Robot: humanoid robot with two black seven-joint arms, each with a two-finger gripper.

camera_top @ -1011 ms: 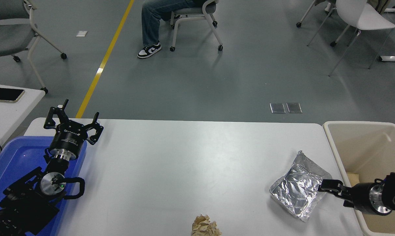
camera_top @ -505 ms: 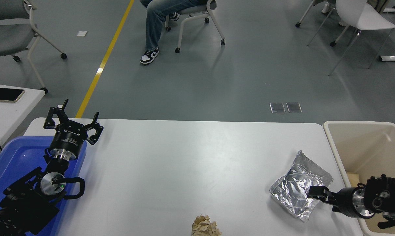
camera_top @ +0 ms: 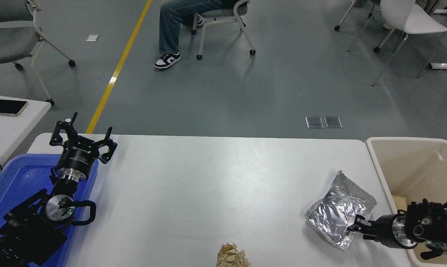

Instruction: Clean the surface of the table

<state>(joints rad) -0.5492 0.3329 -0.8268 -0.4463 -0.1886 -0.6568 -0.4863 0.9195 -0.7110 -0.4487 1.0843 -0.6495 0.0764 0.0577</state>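
At four o'clock on worktop (camera_top: 208,178), foil tray (camera_top: 338,213) edge has right tool (camera_top: 357,225) at it for binning; grip state cannot be told.

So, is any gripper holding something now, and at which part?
The right gripper is at the near right edge of the foil tray; whether it grips it cannot be told. The left gripper holds nothing.

A blue tray (camera_top: 8,185) sits at the left edge, a beige bin (camera_top: 412,163) at the right. Crumpled silver foil packaging (camera_top: 334,211) lies near the bin; a wad of what looks like brown paper (camera_top: 232,256) lies at the near edge. A phone (camera_top: 6,107) rests on a side table (camera_top: 8,129). A seated person (camera_top: 175,22) is beyond.
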